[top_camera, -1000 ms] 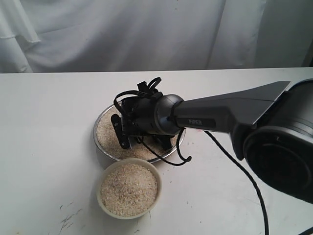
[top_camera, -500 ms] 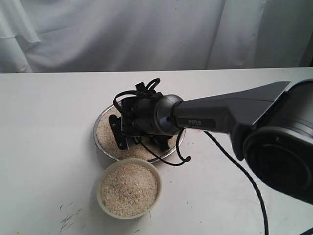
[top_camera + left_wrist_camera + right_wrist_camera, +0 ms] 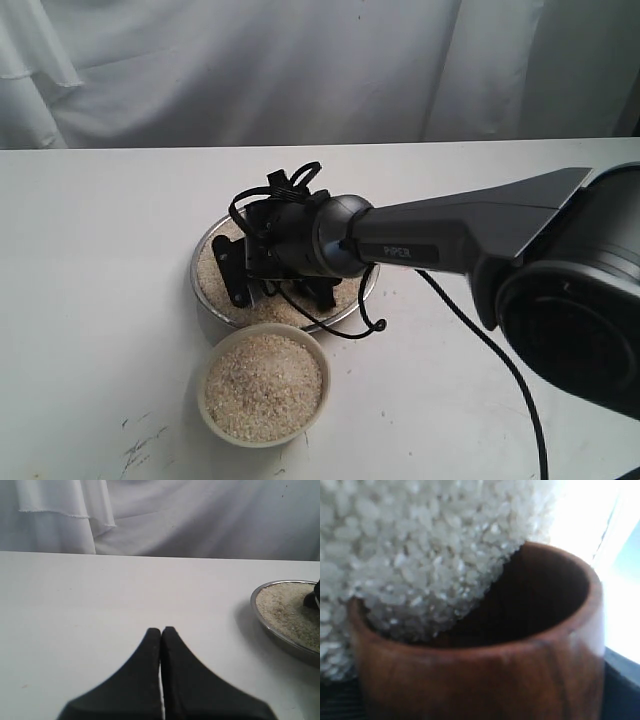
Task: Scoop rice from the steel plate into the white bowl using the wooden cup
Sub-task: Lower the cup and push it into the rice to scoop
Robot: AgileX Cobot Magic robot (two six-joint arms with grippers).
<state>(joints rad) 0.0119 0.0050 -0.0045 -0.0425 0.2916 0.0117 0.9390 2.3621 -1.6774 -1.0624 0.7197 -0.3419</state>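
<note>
While amid rice (image 3: 420, 555), wooden cup (image 3: 485, 680) in right end effector (image 3: 278, 288).

On the bench (image 3: 90, 260) the white bowl (image 3: 262, 440) sits just before the steel plate (image 3: 203, 318); rice (image 3: 265, 385) lies in both, the wooden cup (image 3: 480, 675) in the plate's.

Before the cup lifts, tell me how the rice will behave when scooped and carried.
The rice is loose, separate grains, so it will probably flow and slump, not clump. It banks against one side of the wooden cup's mouth, so a tilt would likely spill it. The white bowl looks nearly full; added grains may roll off.
</note>
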